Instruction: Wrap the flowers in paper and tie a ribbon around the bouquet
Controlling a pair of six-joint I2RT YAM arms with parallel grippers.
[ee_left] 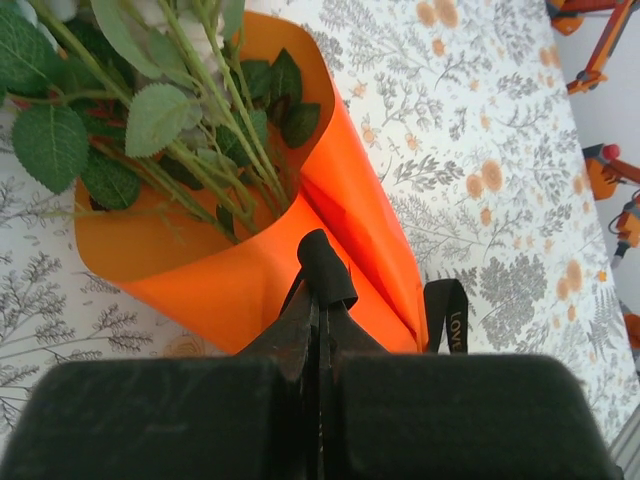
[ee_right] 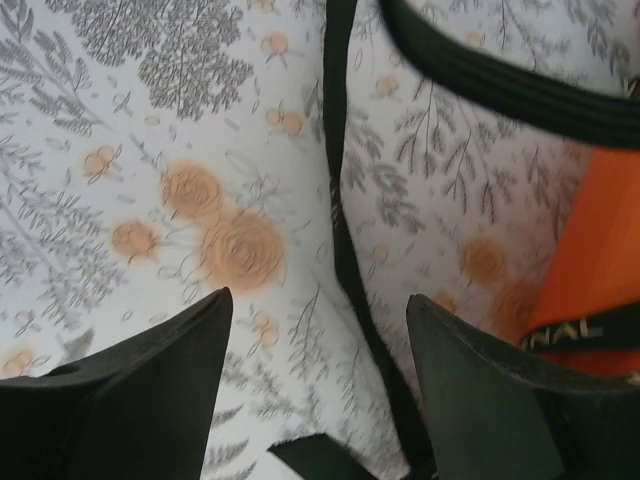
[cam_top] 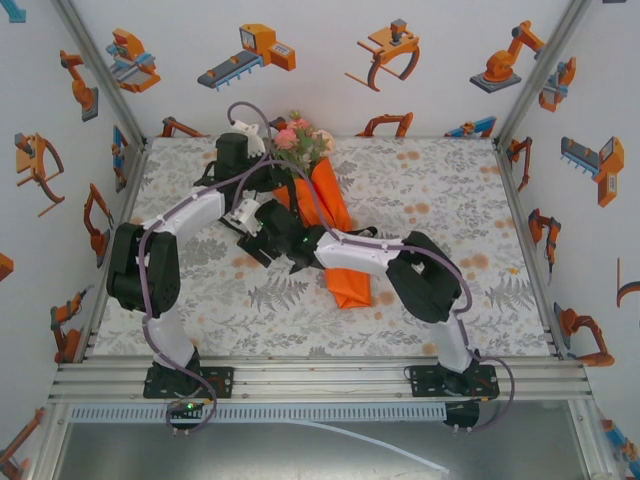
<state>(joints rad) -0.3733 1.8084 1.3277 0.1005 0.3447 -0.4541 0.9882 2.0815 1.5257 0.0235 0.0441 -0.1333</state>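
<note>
While the left tool [ee_left: 318,318] pinches a loop of ribbon [ee_left: 326,268] just beside the bouquet [ee_left: 230,275], which lies on the surface [cam_top: 450,200] with its blooms at the far end, the right tool [ee_right: 320,305] stands spread, a ribbon strand running lengthwise between its jaws.

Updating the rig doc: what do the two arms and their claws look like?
The left arm and right arm have white links, bulky black joints, black base plates and a purple-grey cable each. The left claw and right claw have two plain matte-black wedge fingers, no markings visible.
</note>
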